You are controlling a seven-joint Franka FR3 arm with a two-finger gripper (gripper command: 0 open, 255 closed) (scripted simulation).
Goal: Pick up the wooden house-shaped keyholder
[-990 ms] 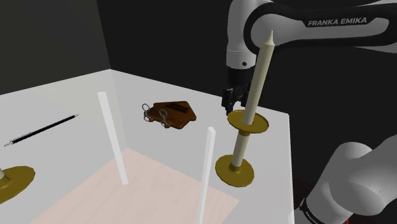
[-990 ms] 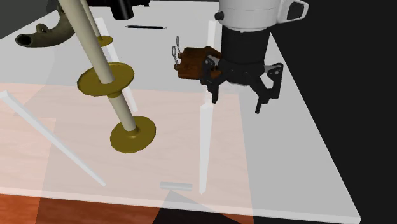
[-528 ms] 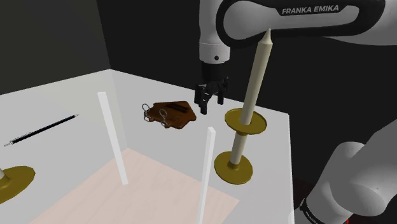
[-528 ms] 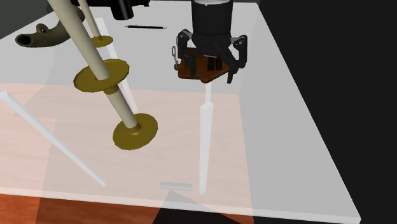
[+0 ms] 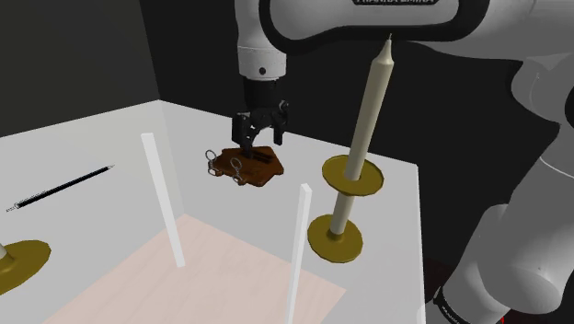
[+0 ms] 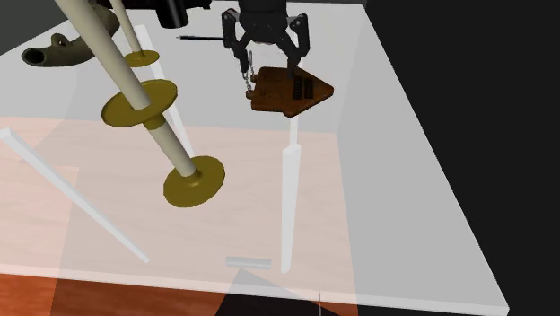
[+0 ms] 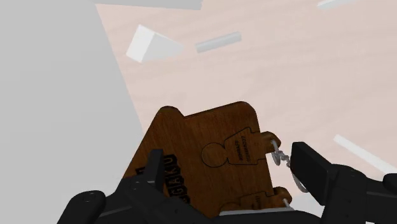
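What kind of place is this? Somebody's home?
No, a simulated scene with a table in plain dark surroundings: the pale tabletop carries a tall candlestick with a gold-coloured base, a brown wooden keyholder and a pencil.

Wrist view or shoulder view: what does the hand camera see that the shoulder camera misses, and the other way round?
The wrist view adds the letters carved on the keyholder and its little figure-shaped tag. The shoulder view adds the tall candle in its golden candlestick, the black pencil and the white arm. Both show the brown wooden keyholder under the open end effector.
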